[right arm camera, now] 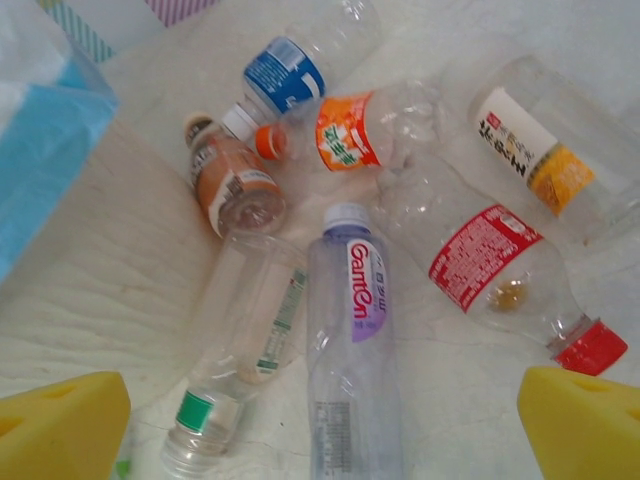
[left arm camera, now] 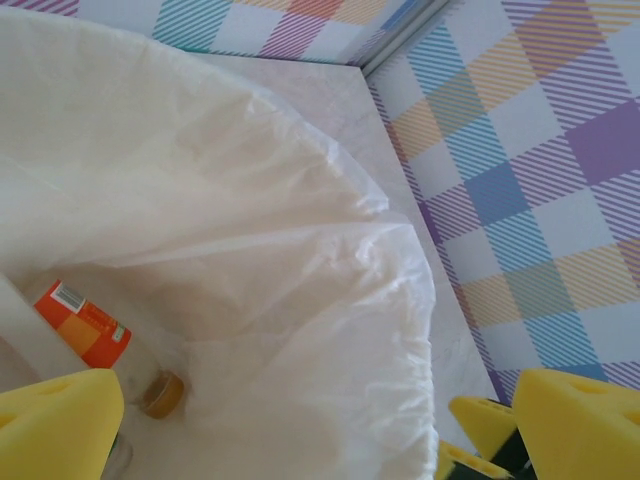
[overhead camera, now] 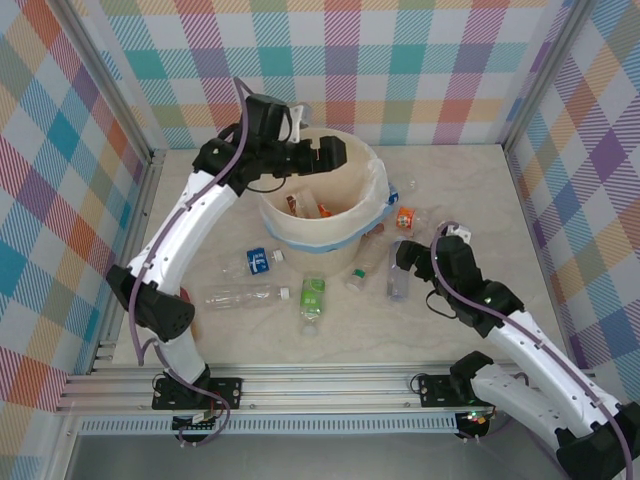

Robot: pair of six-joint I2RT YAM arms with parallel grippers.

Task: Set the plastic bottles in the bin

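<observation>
Clear thin plastic: the plastic bottles (overhead camera: 245, 295) look empty, so I judge them light, crushable, slick and apt to roll. I would grip across the mid-body. My left gripper (overhead camera: 330, 152) reaches out over the bin (overhead camera: 320, 238), pads apart and holding nothing. An orange-labelled bottle (left arm camera: 85, 325) lies inside. More bottles lie on the table (overhead camera: 480, 200) before and right of the bin. My right gripper (overhead camera: 405, 262), arm folded low, hangs spread wide above the purple-labelled bottle (right arm camera: 355, 330).

I'm getting bright, even overhead light; shadows are lying soft on the table (overhead camera: 480, 180). The liner (left arm camera: 300, 300) is glaring near white, and the yellow pads (right arm camera: 60, 430) are blurring in the wrist views' bottom corners.
</observation>
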